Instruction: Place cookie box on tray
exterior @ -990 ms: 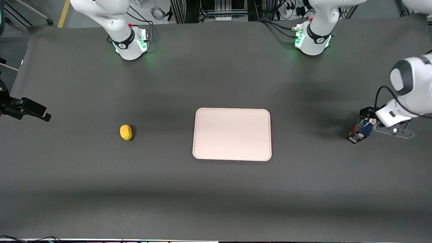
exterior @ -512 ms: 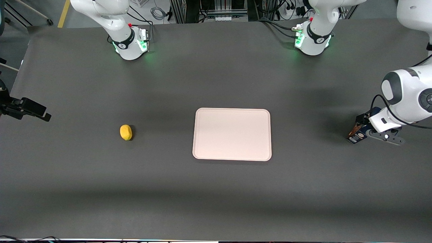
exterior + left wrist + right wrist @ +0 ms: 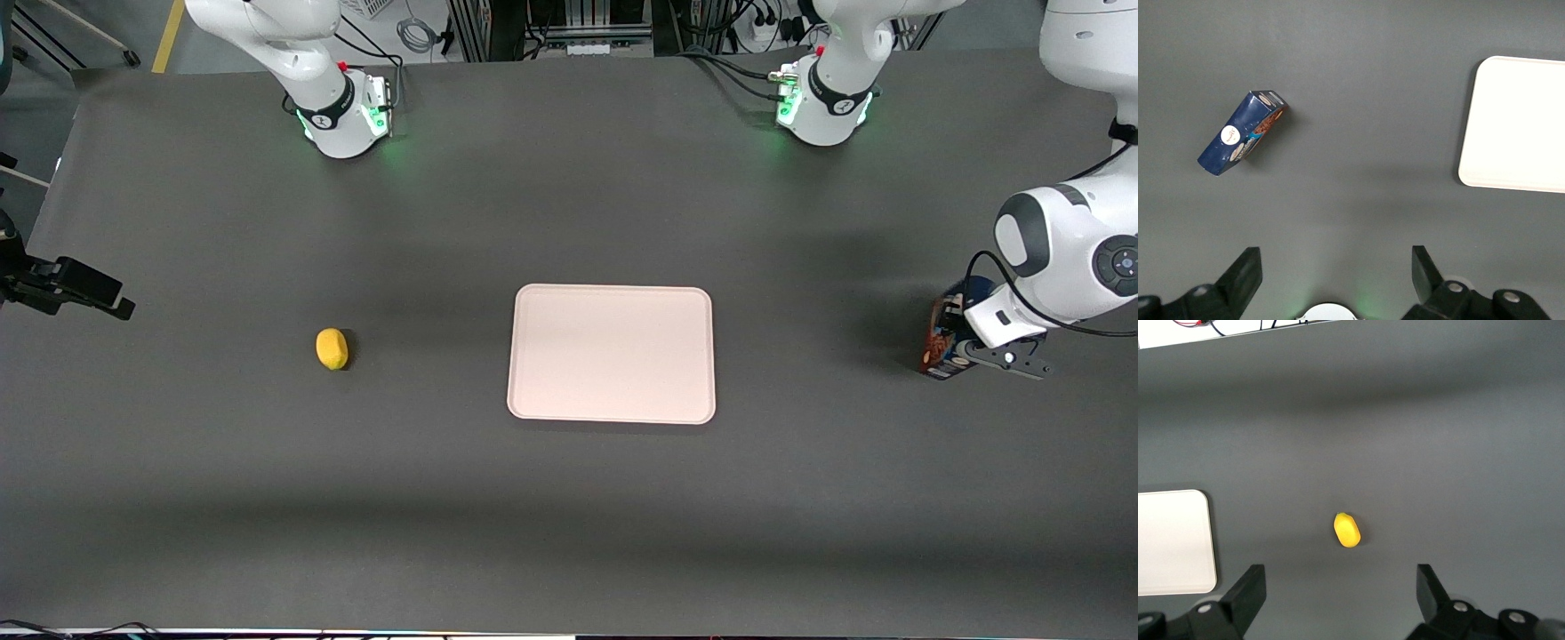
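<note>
The cookie box (image 3: 939,341), dark blue and red-brown with a white round logo, stands on a narrow side on the dark mat toward the working arm's end of the table. From the front, the arm's white hand (image 3: 1005,322) hangs over it and hides part of it. In the left wrist view the box (image 3: 1241,133) lies well apart from my gripper (image 3: 1336,277), which is open with nothing between its black fingers (image 3: 1245,273). The pale pinkish tray (image 3: 611,353) lies mid-table with nothing on it, and one of its ends (image 3: 1518,123) shows in the wrist view.
A small yellow lemon-like lump (image 3: 332,348) lies on the mat toward the parked arm's end, well apart from the tray. Two white arm bases (image 3: 822,102) stand farthest from the front camera. Dark mat separates the box from the tray.
The working arm's hand has shifted a little toward the tray and turned, covering more of the cookie box in the front view. The box has turned a little; the tray and lump keep their places.
</note>
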You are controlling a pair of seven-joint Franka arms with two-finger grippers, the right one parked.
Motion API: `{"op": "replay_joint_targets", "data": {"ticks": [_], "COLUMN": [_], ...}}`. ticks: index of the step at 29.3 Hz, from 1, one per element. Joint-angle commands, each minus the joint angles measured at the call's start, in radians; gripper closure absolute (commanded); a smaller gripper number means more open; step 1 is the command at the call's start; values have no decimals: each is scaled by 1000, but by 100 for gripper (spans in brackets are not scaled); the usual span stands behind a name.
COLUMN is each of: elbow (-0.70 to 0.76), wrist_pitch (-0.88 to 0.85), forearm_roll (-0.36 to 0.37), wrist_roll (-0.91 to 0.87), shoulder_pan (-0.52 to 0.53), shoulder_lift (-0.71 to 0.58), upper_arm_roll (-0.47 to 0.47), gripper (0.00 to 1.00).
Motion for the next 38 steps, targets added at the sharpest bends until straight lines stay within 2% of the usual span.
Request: {"op": "replay_joint_targets", "data": {"ticks": [1,6,13,18,21,27,33,38], "elbow": [22,129,373,534,602,631,620,617], "wrist_pitch": [-62,-220,-560,-763,-849,-834,-710,-562], "forearm_roll": [-43,-51,-63,-66,-70,-97,-102,-80], "wrist_roll": [19,-6,-113,-307,-507,-852,-1019,-1075], "shoulder_pan": [1,0,-4,-4,-5,-5,-10,-25], "shoulder_lift": [-26,-50,-86,-96,-99,-86,-11,88], "upper_arm_roll": [-1,-4,-46,-133,-219,-426,-579,-645], "gripper": [91,90,90,90,90,90,90,90]}}
